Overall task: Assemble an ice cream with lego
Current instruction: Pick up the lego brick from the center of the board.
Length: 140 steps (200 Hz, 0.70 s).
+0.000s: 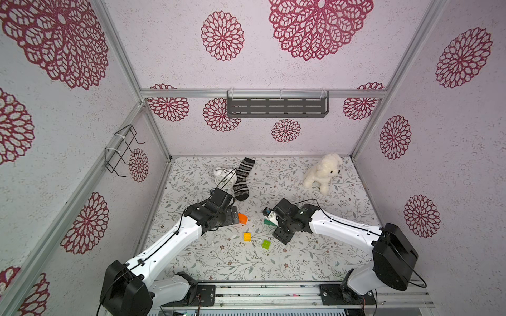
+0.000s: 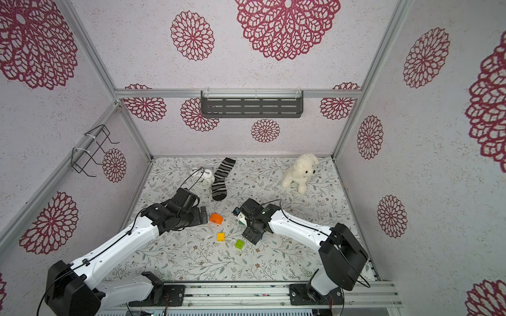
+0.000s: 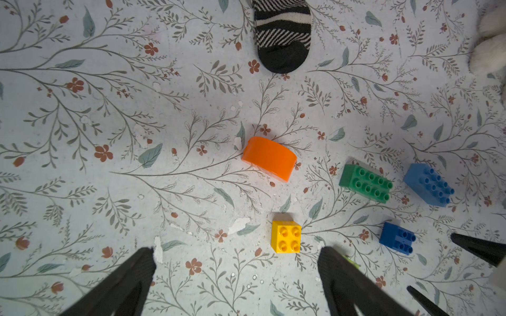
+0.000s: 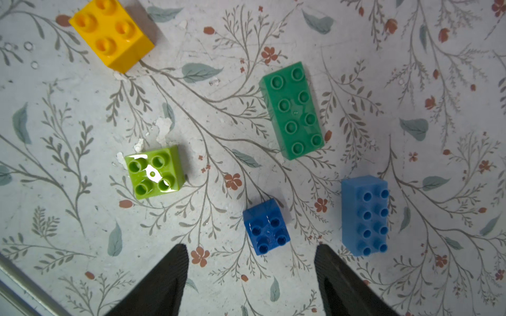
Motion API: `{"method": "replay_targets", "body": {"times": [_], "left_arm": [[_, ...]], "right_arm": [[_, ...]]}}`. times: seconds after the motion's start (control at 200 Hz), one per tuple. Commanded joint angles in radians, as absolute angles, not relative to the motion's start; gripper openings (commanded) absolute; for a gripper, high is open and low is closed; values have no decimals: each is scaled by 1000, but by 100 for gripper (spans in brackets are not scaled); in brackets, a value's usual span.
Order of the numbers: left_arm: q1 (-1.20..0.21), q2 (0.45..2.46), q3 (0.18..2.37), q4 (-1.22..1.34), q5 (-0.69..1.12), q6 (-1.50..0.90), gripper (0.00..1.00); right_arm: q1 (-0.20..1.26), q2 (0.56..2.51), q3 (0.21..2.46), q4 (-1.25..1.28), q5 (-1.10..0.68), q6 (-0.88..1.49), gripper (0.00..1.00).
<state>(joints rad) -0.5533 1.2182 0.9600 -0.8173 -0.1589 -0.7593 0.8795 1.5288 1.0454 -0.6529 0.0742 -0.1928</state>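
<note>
In both top views the 2 arms lean in over the flowered bench (image 1: 219, 262). The left arm (image 1: 175, 238) hangs just left of the orange half-round brick (image 1: 242, 218). The right arm (image 1: 342, 227) covers the right of the group, so only a corner of the dark green brick (image 1: 269, 222) peeps out beneath its wrist. The yellow brick (image 1: 247, 236) and the lime brick (image 1: 266, 243) lie nearer, apart from each other. At the far side sit 1 striped sock (image 1: 244, 177), 1 alarm clock (image 1: 226, 177) and 1 plush dog (image 1: 323, 172). They are well away from the bricks and, I'd judge, no part of the job.

In the left wrist view the left jaws stand wide apart and empty above the bench. The yellow brick is just ahead of the gap and the orange one lies beyond it. The dark green brick, the light blue brick (image 3: 428, 184) and the blue square brick (image 3: 397, 237) lie to the right. The lime one is only a sliver behind a finger (image 3: 345, 287).

In the right wrist view the right jaws are parted with nothing between them. The blue square brick (image 4: 265, 227) sits just ahead of the gap, lined up, I'd guess, for a pinch. The 5 bricks seen here all show their studs upward, which suits stacking.

That makes 6 bricks, 1 of each colour, none touching or joined, so the ice cream is not begun. Spread out like this, each brick leaves room for jaws to close around it without nudging a neighbour.
</note>
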Motion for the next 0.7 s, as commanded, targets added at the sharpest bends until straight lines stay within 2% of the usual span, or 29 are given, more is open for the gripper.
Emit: {"method": "replay_targets", "body": {"times": [0.0,0.21,0.695], "left_arm": [[-561,1189,954,-763,-123,-762,98],[-563,1173,931,-723,-116,-774,98],[-562,1158,944,-734,-128,-765,98]], "right_arm": [[873,1505,1030,-684,67,-404,79],[816,1492,1019,-695,-4,-544,81],[811,1558,1026,-740,-66,-588,79]]}}
